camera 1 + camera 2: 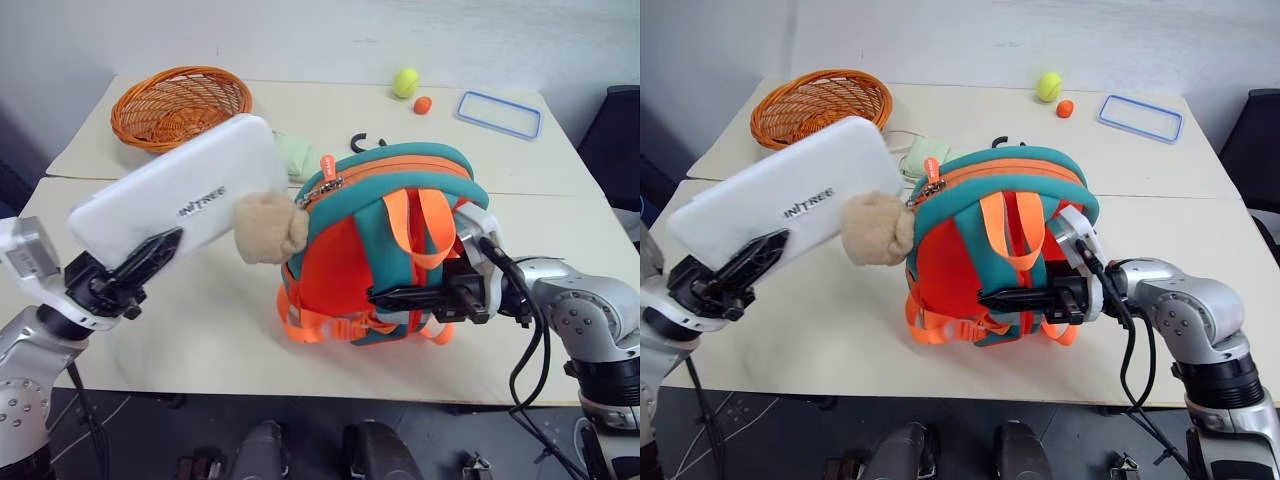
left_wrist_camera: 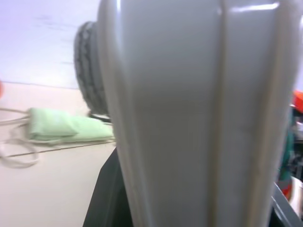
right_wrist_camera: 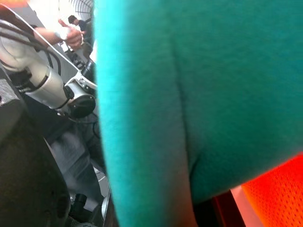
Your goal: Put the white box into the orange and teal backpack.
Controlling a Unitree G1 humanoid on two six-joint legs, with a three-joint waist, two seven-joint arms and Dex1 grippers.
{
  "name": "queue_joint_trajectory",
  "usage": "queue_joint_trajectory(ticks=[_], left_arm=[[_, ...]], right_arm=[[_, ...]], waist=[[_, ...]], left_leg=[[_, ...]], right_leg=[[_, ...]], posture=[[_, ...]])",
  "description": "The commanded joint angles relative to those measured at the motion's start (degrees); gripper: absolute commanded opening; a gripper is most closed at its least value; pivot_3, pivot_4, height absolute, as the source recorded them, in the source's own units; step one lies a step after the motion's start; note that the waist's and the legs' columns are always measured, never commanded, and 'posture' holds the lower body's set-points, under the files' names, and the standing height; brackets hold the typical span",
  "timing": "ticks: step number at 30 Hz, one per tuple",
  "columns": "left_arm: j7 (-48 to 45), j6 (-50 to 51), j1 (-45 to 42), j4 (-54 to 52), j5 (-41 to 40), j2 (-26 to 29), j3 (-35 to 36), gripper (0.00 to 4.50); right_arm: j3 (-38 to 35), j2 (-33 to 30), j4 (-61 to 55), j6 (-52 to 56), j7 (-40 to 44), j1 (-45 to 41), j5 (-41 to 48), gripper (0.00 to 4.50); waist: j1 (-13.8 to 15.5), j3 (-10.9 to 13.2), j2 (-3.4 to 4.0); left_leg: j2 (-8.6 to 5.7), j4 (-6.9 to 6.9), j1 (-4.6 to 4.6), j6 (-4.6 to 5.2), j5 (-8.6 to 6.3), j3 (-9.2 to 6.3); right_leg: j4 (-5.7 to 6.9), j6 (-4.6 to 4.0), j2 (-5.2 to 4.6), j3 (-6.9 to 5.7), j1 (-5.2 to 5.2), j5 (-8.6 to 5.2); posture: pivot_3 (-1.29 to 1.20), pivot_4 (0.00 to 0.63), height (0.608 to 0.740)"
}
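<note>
The robot's left hand (image 1: 150, 262) holds the white box (image 1: 185, 198) aloft above the desk (image 1: 200, 330), its black fingers clamped on the box's near end, with the far end tilted up toward the orange and teal backpack (image 1: 385, 250). The backpack stands upright near the desk's front edge, straps facing the camera, and the tan plush bear (image 1: 268, 228) on its zipper hangs between the box and the bag, touching or nearly touching the box. The right hand (image 1: 420, 297) is closed narrowly on the backpack's strap side, low down, apparently steadying it. The box is lifted and brought just beside the bag, but is still wholly outside it. Whether the top is unzipped cannot be made out from here. Left to do, by the look of it: steer the box past the bear into the top opening and let go.
</note>
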Motion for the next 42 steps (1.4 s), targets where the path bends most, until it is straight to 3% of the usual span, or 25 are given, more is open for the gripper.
queue_joint_trajectory(ticks=[1,4,12,17,23,29,35,40,42], left_arm=[[-0.3,1.8,1.0,-4.6,-9.3,3.1,3.5,1.34],[0.4,4.2,4.1,-5.2,-17.6,6.3,8.9,1.34],[-3.6,9.5,12.4,-9.4,-24.2,14.1,12.7,1.34],[-5.6,7.5,15.0,-9.0,-17.9,13.3,12.4,1.34],[-9.8,1.0,14.9,-7.5,-2.9,13.1,8.6,1.34],[-12.8,-2.7,9.0,-6.3,8.7,17.4,-1.1,1.34],[-5.8,1.4,-16.1,-3.2,12.1,17.0,-19.1,1.34],[-1.4,6.0,-32.6,1.3,20.2,8.3,-35.8,1.34],[0.0,7.2,-36.6,3.6,22.6,4.7,-39.2,1.34]], right_arm=[[-0.4,0.6,0.6,-2.1,0.5,0.0,-1.6,0.01],[0.1,1.3,2.3,-3.4,0.8,-0.5,-3.7,0.01],[1.5,2.4,5.4,-5.1,2.3,-1.3,-7.0,0.01],[1.8,3.7,5.7,-5.4,2.1,-1.6,-8.0,0.01],[2.0,4.7,5.1,-4.5,1.6,-1.9,-8.2,0.01],[2.2,5.1,4.9,-4.1,1.4,-2.4,-8.5,0.01],[2.5,5.4,4.7,-3.6,1.4,-2.8,-8.7,0.01],[2.5,6.0,4.2,-3.5,0.9,-2.9,-8.7,0.01],[2.6,6.3,3.8,-3.6,0.8,-2.8,-8.8,0.01]], waist=[[-0.2,0.0,-0.02],[-0.3,0.0,-0.01],[0.0,0.1,0.04],[-0.2,0.1,0.09],[-0.1,0.1,0.1],[0.1,0.1,0.1],[0.2,0.1,0.13],[0.1,0.1,0.15],[0.3,0.1,0.15]], left_leg=[[0.01,-0.01,0.0,0.0,0.0,0.01],[0.08,-0.04,0.0,-0.03,0.01,-0.01],[0.04,-0.02,0.05,-0.02,0.01,-0.03],[0.04,-0.09,0.06,-0.05,0.01,-0.02],[0.05,-0.1,0.07,-0.06,0.01,0.0],[0.04,-0.1,0.06,-0.06,0.0,-0.01],[0.01,-0.1,0.02,-0.02,-0.01,-0.03],[0.04,-0.03,-0.1,-0.04,-0.01,0.05],[0.06,0.07,-0.24,-0.05,0.0,-0.02]], right_leg=[[0.0,0.0,0.01,0.0,-0.01,0.0],[-0.02,0.0,0.05,0.02,-0.03,0.0],[-0.07,0.0,0.02,0.03,0.07,0.0],[-0.09,-0.03,0.03,0.03,0.04,-0.02],[-0.1,-0.03,0.06,0.04,0.03,-0.02],[-0.1,-0.04,0.04,0.03,0.04,-0.02],[-0.07,-0.03,0.03,0.0,0.03,-0.01],[0.07,0.01,0.15,0.03,-0.06,0.01],[0.09,0.03,0.21,-0.02,-0.11,0.02]], posture=[[0.0,0.15,0.74],[0.0,0.15,0.74],[0.0,0.15,0.74],[0.0,0.15,0.74],[0.0,0.15,0.74],[0.0,0.15,0.74],[0.0,0.15,0.74],[0.0,0.15,0.74],[0.0,0.15,0.74]])
